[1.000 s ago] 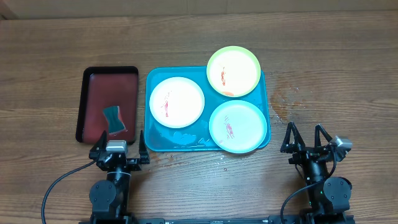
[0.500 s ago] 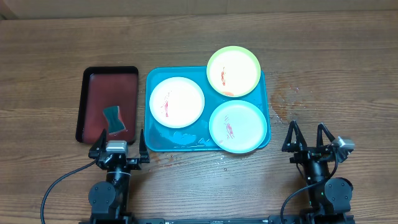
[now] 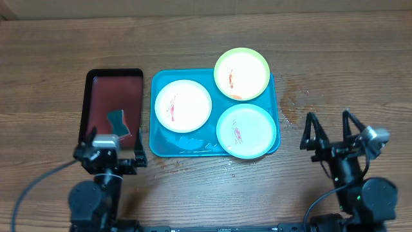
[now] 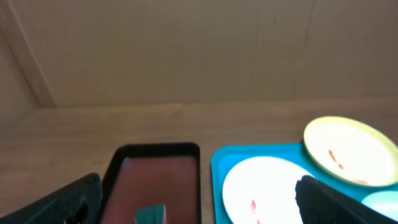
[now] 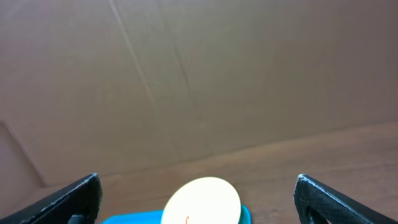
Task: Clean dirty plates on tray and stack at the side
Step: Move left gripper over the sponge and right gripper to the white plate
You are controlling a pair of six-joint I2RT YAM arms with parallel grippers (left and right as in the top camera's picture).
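The turquoise tray [image 3: 154, 116] holds three plates with red smears: white [image 3: 183, 105] at the left, yellow-green [image 3: 241, 73] at the back right, pale mint [image 3: 246, 130] at the front right. My left gripper [image 3: 111, 143] is open and empty over the near end of the dark red tray. The left wrist view shows its open jaws [image 4: 199, 205], the white plate [image 4: 267, 186], the yellow-green plate [image 4: 348, 149] and the tray's edge [image 4: 217, 168]. My right gripper [image 3: 329, 129] is open and empty, right of the tray. Its open jaws [image 5: 199, 208] frame the yellow-green plate [image 5: 202, 198].
A black-rimmed dark red tray [image 3: 112, 90] lies left of the turquoise one and holds a teal sponge [image 3: 118, 122]; both also show in the left wrist view [image 4: 158, 174]. A wet patch [image 3: 193, 142] lies on the turquoise tray's front. Droplets [image 3: 293, 103] mark the wood at its right.
Both arms have risen higher above the table. The left gripper has shifted left, over the near end of the dark red tray. The right gripper has shifted right. Plates have not moved.
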